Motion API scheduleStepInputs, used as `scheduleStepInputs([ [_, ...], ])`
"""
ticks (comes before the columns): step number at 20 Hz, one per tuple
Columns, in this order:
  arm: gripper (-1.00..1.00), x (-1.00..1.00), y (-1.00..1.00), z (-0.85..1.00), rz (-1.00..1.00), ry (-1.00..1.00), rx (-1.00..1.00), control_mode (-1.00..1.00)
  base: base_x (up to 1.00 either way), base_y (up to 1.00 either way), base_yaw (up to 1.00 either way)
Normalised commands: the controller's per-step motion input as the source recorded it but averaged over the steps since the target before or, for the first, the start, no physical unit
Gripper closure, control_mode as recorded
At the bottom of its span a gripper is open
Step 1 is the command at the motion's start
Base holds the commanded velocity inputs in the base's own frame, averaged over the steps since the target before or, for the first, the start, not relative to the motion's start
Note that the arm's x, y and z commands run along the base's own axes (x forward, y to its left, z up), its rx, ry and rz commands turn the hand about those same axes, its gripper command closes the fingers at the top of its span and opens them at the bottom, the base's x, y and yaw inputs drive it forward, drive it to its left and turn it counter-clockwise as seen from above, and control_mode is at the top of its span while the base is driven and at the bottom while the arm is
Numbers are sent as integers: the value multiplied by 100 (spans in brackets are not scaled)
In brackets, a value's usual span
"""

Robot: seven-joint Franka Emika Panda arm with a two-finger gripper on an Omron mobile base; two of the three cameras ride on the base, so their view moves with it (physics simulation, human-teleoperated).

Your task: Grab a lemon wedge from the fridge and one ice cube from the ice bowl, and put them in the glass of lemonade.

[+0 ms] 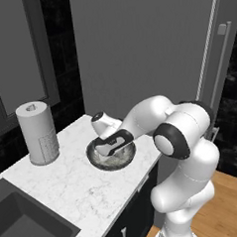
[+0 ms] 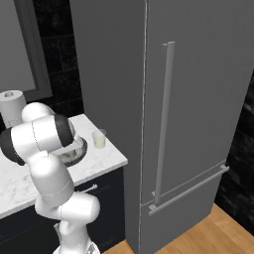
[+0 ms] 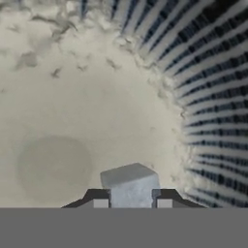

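We have the ice cube pinched, low inside the ice bowl.

The gripper (image 3: 131,203) is closed on the ice cube (image 3: 130,185), which sits between our fingertips just above the pale floor of the ice bowl (image 1: 124,160). The glass of lemonade (image 2: 99,139) stands just beyond the bowl, near the counter (image 1: 70,188) edge by the fridge (image 2: 198,124); the lift looks unobstructed, though the arm hides much. The paper-towel roll (image 1: 38,133) stands well apart.

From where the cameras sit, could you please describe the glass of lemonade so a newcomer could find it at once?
Start at the tall grey fridge; the white marble counter meets its left side. Near that end of the counter, beside the ice bowl, stands the glass of lemonade. It is a small clear tumbler of pale yellowish liquid, far narrower than the bowl and much shorter than the paper-towel roll.
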Motion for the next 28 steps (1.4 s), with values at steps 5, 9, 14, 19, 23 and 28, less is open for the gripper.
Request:
scheduleStepInputs([
  [5,100,0,0,0,0,0,0,-100,0,0,0],
  [9,100,-16,0,4,0,0,0,-100,0,0,0],
  [14,100,-37,0,47,0,-12,0,-100,0,0,0],
  [19,100,-36,0,62,0,-24,0,-100,0,0,0],
  [23,100,-37,0,57,0,-25,0,-100,0,0,0],
  [28,100,-32,-17,63,-2,-19,4,-100,0,0,0],
])
